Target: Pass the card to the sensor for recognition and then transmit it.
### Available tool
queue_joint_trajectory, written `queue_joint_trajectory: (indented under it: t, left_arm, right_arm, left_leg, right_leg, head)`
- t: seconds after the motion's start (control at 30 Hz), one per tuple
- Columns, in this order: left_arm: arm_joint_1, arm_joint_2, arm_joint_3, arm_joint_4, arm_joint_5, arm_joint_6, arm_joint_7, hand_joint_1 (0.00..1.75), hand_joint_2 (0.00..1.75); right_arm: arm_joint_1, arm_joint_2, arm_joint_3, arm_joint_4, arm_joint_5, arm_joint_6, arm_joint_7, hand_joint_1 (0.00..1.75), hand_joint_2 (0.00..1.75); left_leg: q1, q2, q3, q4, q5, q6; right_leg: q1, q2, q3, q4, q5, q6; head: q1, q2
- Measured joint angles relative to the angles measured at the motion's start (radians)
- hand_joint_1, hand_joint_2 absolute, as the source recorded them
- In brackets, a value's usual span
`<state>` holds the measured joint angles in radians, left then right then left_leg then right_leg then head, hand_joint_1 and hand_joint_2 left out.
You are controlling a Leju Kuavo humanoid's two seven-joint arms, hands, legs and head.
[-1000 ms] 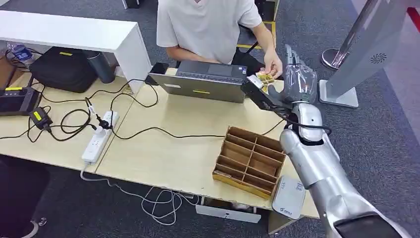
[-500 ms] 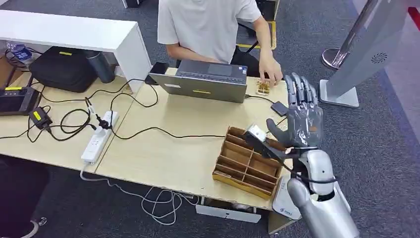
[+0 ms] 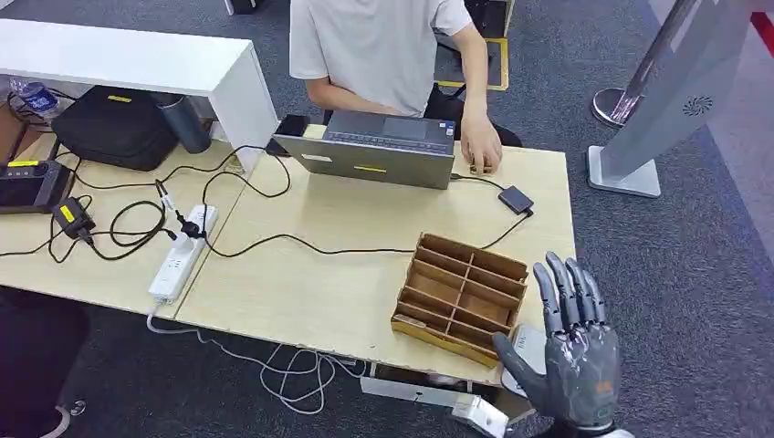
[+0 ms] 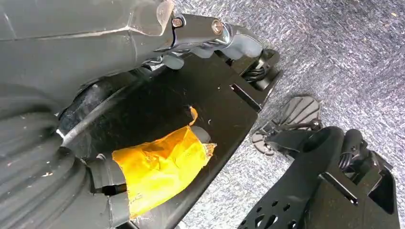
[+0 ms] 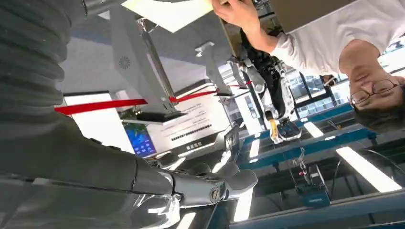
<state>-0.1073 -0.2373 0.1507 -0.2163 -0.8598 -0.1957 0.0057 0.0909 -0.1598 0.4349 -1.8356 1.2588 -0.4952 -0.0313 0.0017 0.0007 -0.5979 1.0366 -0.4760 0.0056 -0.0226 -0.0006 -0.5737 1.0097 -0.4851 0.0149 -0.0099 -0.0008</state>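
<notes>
My right hand (image 3: 570, 354) hovers beyond the table's front right corner, palm away from me, fingers spread and holding nothing. Its bare fingers (image 5: 210, 187) also show in the right wrist view. Behind its thumb lies part of a flat white-grey reader (image 3: 527, 338) on the table corner. The person's hand (image 3: 481, 149) rests flat on the table to the right of the laptop (image 3: 379, 151), and no card shows under or around it. In the left wrist view my left hand (image 4: 191, 28) hangs beside my body with straight fingers and nothing in them.
A wooden divider box (image 3: 461, 297) sits on the table (image 3: 301, 274) just left of my right hand. A small dark dongle (image 3: 516, 199) on a cable lies behind it. A power strip (image 3: 178, 255) and cables lie on the left. A grey kiosk stand (image 3: 675, 91) rises at the right.
My right hand drew back from the person's hand by the laptop toward the table's front right corner. The small golden item went to the person, lay on the table, and is now under their hand.
</notes>
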Motion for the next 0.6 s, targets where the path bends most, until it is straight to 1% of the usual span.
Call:
queue_joint_trajectory:
  t: [0.07, 0.2, 0.4, 0.6]
  left_arm:
    - [0.0, 0.0, 0.0, 0.0, 0.001, 0.001, 0.003, 0.0, 1.75]
    - [0.0, 0.0, 0.0, 0.0, 0.003, 0.005, 0.005, 0.0, 1.75]
    - [0.0, 0.0, 0.0, 0.0, 0.005, 0.005, 0.005, 0.0, 1.75]
    - [0.0, 0.0, 0.0, 0.0, 0.005, 0.005, 0.005, 0.0, 1.75]
  right_arm:
    - [0.031, -0.007, 0.008, -0.026, 0.013, -0.005, 0.001, 0.0, 1.75]
    - [0.087, -0.025, 0.045, -0.069, 0.038, -0.034, 0.023, 0.0, 1.75]
    - [0.106, -0.039, 0.068, -0.091, 0.037, -0.042, 0.039, 0.0, 1.75]
    - [0.11, -0.045, 0.071, -0.099, 0.037, -0.043, 0.039, 0.0, 1.75]
  left_leg:
    - [0.0, 0.0, 0.0, 0.0, 0.0, 0.0]
    - [0.0, 0.0, 0.0, 0.0, 0.0, 0.0]
    - [0.0, 0.001, 0.001, 0.0, 0.0, 0.0]
    - [0.0, 0.001, 0.001, 0.0, 0.0, 0.0]
  right_leg:
    - [0.0, 0.0, 0.0, 0.0, 0.0, 0.0]
    - [0.0, 0.0, 0.0, 0.0, 0.0, 0.0]
    - [0.0, 0.001, 0.0, 0.0, 0.0, 0.0]
    - [0.0, 0.001, 0.0, 0.0, 0.0, 0.0]
  head:
    - [0.0, 0.0]
    - [0.0, 0.0]
    - [0.0, 0.0]
    - [0.0, 0.0]
